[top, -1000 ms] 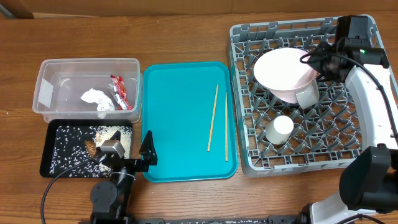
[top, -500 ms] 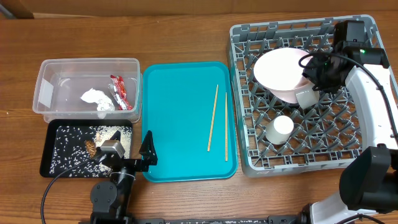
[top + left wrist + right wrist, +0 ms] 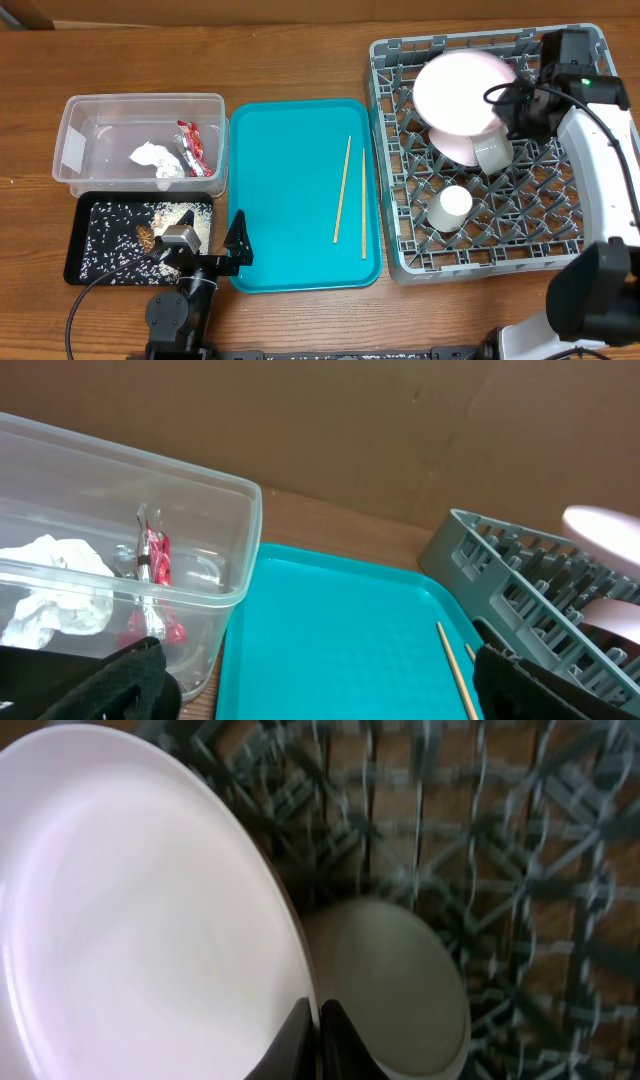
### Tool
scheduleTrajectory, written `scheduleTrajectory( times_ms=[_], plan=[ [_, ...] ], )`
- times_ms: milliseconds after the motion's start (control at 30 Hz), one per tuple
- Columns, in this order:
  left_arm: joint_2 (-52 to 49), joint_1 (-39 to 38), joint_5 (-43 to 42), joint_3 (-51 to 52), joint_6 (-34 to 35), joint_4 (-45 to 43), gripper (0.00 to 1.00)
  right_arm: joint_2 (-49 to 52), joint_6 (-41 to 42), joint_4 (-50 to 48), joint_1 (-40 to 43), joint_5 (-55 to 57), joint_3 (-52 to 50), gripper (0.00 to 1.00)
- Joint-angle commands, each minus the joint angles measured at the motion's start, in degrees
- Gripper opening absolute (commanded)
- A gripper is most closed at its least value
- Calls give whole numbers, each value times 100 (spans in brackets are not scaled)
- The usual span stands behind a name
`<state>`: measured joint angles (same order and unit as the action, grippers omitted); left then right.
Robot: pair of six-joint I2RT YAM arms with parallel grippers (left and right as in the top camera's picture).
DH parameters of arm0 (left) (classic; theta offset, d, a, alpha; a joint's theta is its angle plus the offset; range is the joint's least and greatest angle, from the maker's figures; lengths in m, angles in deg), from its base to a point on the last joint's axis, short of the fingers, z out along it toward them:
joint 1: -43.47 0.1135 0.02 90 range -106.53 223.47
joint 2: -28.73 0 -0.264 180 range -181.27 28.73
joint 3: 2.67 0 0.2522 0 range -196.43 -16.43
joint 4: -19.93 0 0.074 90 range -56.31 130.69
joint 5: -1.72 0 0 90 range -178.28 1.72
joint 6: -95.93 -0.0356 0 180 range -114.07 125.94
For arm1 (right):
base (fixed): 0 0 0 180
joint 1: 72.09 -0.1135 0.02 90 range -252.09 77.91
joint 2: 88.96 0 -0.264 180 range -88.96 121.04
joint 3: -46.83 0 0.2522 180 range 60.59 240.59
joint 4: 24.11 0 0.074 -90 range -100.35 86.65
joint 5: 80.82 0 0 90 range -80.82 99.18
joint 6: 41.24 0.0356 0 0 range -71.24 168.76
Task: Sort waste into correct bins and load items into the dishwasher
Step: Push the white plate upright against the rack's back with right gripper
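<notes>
Right tool (image 3: 318, 1022) is pinched tight on the rim of the large white plate (image 3: 462, 92), which is held tilted above the back of the grey dish rack (image 3: 400, 255), leaning over a pale bowl (image 3: 390, 990). A small white cup (image 3: 452, 208) sits among the pegs nearer the front. Left tool (image 3: 200, 258) gapes wide and empty at the near edge of the desk (image 3: 300, 40) (just beside the black tray (image 3: 72, 240) of rice (image 3: 100, 250)). Two chopsticks (image 3: 343, 190) lie on the teal tray (image 3: 280, 150); napkin (image 3: 153, 158) and wrapper (image 3: 190, 148) are in the clear tub (image 3: 75, 110).
</notes>
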<state>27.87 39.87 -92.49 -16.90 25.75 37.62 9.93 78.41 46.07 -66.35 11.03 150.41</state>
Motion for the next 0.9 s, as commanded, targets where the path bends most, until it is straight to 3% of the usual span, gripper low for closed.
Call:
scheduleTrajectory(
  times_ms=[0, 233, 467, 733, 867],
  plan=[
    [50, 57, 33, 20, 98, 20, 100, -782, -553, -260, -330, 1071, 382, 4],
    [50, 57, 33, 20, 98, 20, 100, -730, -914, 35, -1648, 4527, 321, 4],
    [50, 57, 33, 20, 98, 20, 100, -94, -914, 26, -2632, 6124, 315, 4],
    [50, 57, 33, 20, 98, 20, 100, 675, -914, 4, -2785, 6653, 315, 4],
    [50, 57, 31, 20, 98, 20, 100, 750, -911, -31, -2815, 6384, 315, 4]
  ],
)
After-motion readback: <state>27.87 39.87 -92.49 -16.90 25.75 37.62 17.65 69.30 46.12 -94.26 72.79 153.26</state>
